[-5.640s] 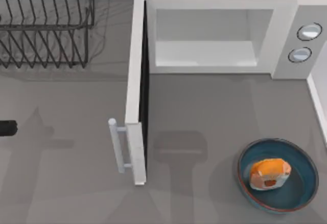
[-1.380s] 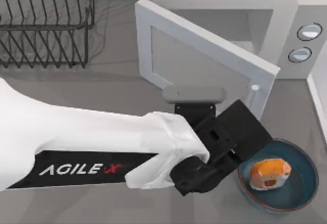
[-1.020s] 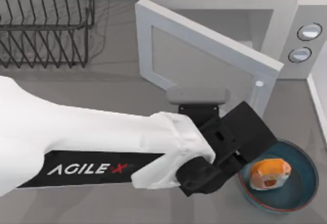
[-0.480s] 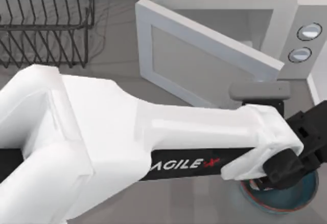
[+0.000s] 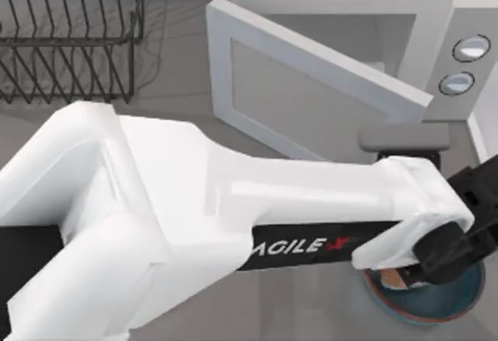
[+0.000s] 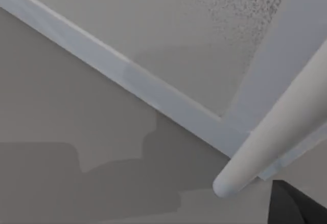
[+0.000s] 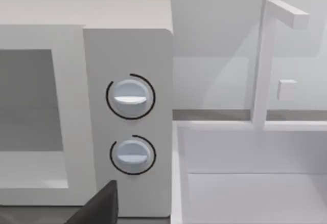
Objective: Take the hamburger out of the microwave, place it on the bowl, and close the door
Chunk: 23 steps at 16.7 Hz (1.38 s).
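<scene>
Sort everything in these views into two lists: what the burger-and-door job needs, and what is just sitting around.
Job:
- hamburger, in the bowl, mostly hidden under the left arm
- bowl, at the table's right
- microwave
- door, partly open
- left gripper, by the door's handle

Lying about:
- wire rack, back left
- white sink, beside the microwave

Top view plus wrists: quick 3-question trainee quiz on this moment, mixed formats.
1. True or false: the door is fully shut against the microwave.
2. Which arm reaches across the table to the bowl? A) left B) right
3. Fill in: the rack at the table's far left is made of dark ____.

Key:
1. False; it stands partly open, angled across the cavity.
2. A; the left arm's wrist hangs over the bowl, covering most of the hamburger.
3. wire.
</scene>
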Each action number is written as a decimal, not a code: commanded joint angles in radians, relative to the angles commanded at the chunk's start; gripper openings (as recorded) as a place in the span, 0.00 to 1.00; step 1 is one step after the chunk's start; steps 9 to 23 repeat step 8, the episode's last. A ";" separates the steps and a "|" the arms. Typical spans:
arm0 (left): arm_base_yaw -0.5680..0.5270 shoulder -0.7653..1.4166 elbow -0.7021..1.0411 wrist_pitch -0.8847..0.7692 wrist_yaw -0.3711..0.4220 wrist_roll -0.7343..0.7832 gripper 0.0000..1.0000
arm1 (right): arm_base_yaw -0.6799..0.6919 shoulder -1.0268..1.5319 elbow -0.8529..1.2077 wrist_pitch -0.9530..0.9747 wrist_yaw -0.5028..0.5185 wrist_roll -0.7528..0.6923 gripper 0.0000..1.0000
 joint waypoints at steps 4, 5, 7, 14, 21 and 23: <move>0.107 0.100 0.144 0.042 0.052 0.129 0.00 | 0.000 0.000 0.000 0.000 0.000 0.000 1.00; 0.138 0.124 0.177 0.053 0.066 0.161 0.00 | 0.000 0.000 0.000 0.000 0.000 0.000 1.00; 0.170 0.155 0.212 0.067 0.083 0.196 0.00 | 0.000 0.000 0.000 0.000 0.000 0.000 1.00; 0.172 0.157 0.214 0.068 0.085 0.198 0.00 | 0.000 0.000 0.000 0.000 0.000 0.000 1.00; 0.172 0.157 0.214 0.068 0.085 0.198 0.00 | 0.000 0.000 0.000 0.000 0.000 0.000 1.00; 0.172 0.157 0.214 0.068 0.085 0.198 0.00 | 0.000 0.000 0.000 0.000 0.000 0.000 1.00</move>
